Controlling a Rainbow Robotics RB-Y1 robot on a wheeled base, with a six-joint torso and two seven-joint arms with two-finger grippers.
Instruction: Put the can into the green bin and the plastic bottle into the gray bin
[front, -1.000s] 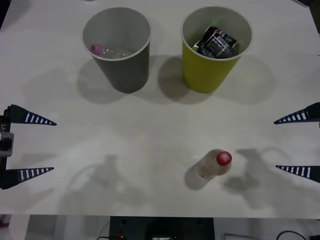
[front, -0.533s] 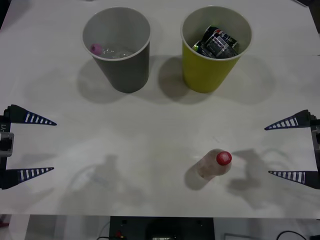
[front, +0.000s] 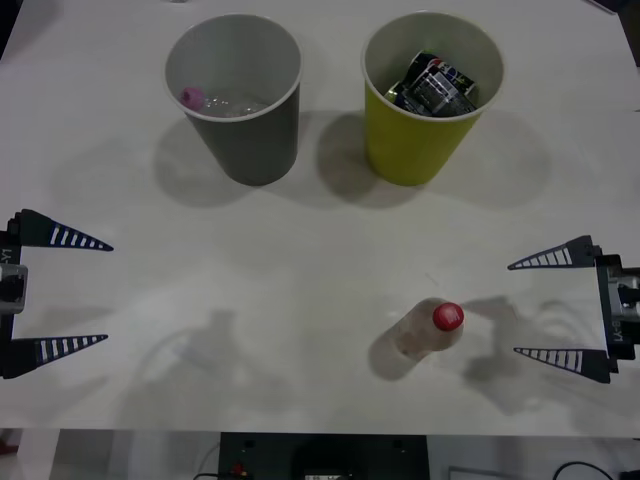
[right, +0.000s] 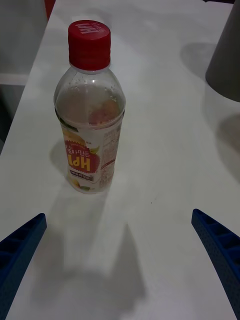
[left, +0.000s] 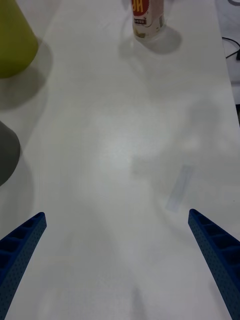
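While the right tool (front: 540, 305) hovers released just beside it, the plastic bottle (front: 428, 329) stands upright on the table (front: 300, 280), well apart from the gray bin (front: 238, 95) and green bin (front: 428, 95); left tool (front: 75, 292) released at the table's left edge.

Raised lettering on the red cap (right: 89, 42) of the plastic bottle (right: 90, 120), clear enough to read, red Korean characters on its white fruit label (right: 89, 160), smaller print below illegible, dark can (front: 433, 85) markings unreadable.
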